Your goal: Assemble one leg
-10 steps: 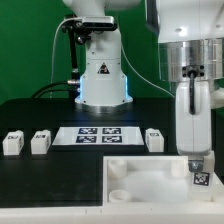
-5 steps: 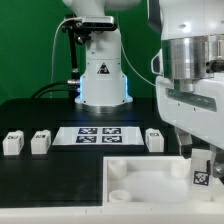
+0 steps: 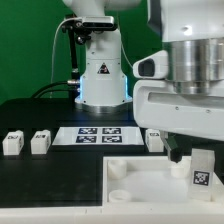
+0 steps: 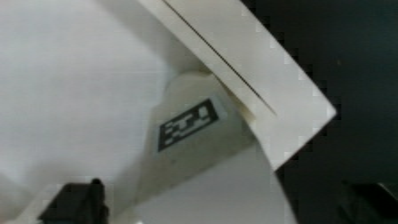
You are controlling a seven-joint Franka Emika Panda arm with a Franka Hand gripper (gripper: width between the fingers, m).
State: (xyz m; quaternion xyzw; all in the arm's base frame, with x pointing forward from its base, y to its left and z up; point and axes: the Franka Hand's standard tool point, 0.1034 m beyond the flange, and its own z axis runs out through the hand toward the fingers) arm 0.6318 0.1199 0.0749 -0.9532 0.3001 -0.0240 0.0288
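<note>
Leg (image 3: 201, 172) upright, tag twd cam.

Four stubby white legs are being shown. One tagged leg (image 3: 201, 171) is standing upright in the panel's (image 3: 140, 190) corner at the exterior view's right, its tag (image 4: 189, 124) facing outward. Three more (image 3: 12, 143) (image 3: 40, 142) (image 3: 153, 139) are resting apart on the black table (image 3: 50, 180).

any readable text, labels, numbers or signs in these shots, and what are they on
No readable words, brand names or numbers.
Black-and-white square tags, patterns only: on the leg standing in the panel, on the marker board, and on the loose legs beside it.
Triangular sign on the robot base: too small to read.
</note>
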